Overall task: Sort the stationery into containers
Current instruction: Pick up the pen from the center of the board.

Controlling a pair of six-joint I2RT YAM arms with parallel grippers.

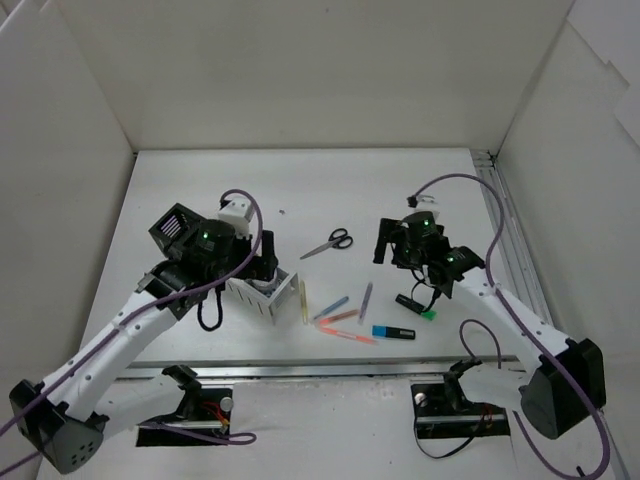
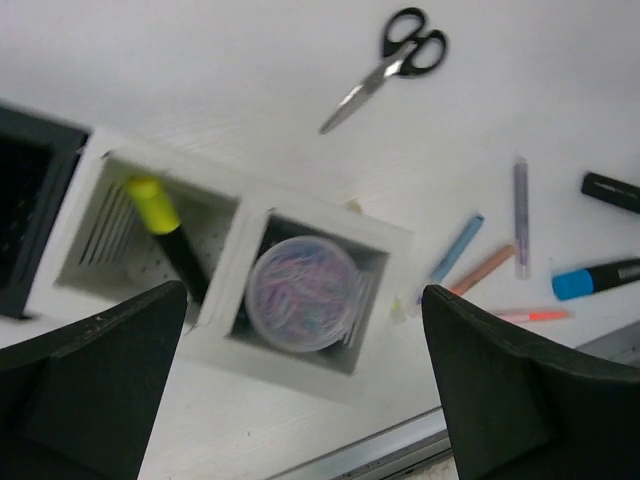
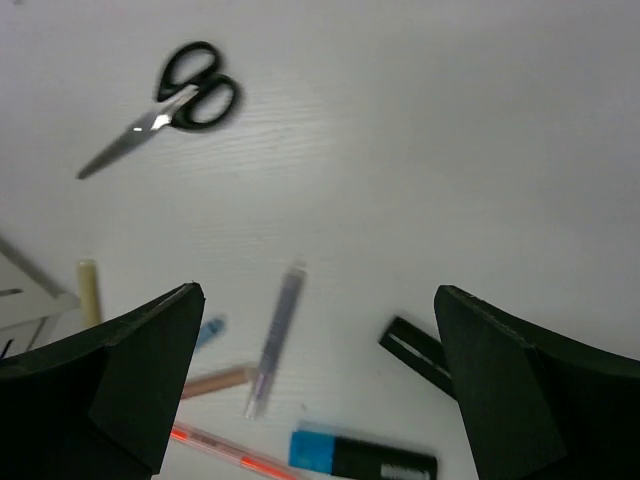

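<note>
My left gripper [image 2: 305, 400] is open and empty, hovering over the white mesh boxes [image 2: 225, 345] of the organiser [image 1: 262, 298]. One white box holds a yellow highlighter [image 2: 160, 215], the one beside it a clear round jar [image 2: 302, 292] of coloured clips. My right gripper [image 3: 320, 390] is open and empty above loose items: a purple pen [image 3: 275, 340], a blue highlighter [image 3: 365, 457] and a black-bodied green highlighter [image 1: 418, 306]. Black-handled scissors [image 1: 330, 243] lie further back. Yellow [image 1: 303, 302], blue [image 1: 331, 307], orange [image 1: 341, 317] and red [image 1: 350, 335] pens lie beside the organiser. No blue roll shows.
A black mesh box [image 1: 170, 232] stands at the organiser's left end, partly behind my left arm. A metal rail [image 1: 330, 370] runs along the table's near edge. White walls enclose the table on three sides.
</note>
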